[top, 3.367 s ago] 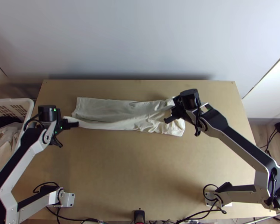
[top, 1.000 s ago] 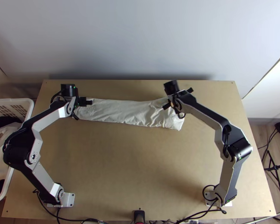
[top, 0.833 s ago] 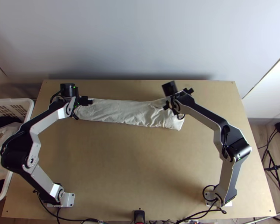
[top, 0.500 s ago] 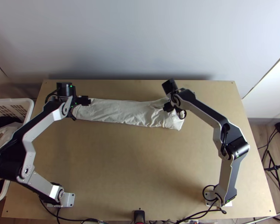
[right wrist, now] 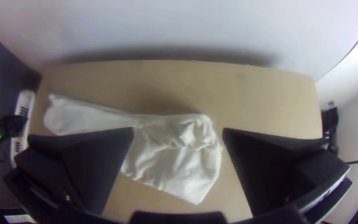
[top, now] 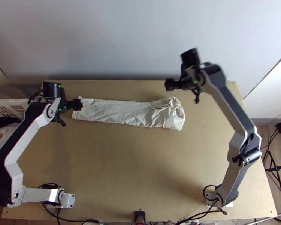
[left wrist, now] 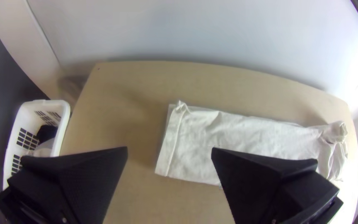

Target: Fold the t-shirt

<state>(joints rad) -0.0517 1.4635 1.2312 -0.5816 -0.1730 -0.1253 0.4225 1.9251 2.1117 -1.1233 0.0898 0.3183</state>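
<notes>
In the top view we see the t-shirt (top: 129, 112), a long creased strip of cream cloth, across the far half of the wooden table (top: 140, 161), the left gripper (top: 78, 104) at one end, the right gripper (top: 170, 84) beyond the bunched other. The left wrist view gives us a flat hem (left wrist: 171, 145) (rather neat) and wide-parted fingers (left wrist: 79, 178); the right wrist view, crumpled folds and equally wide fingers (right wrist: 88, 166).
</notes>
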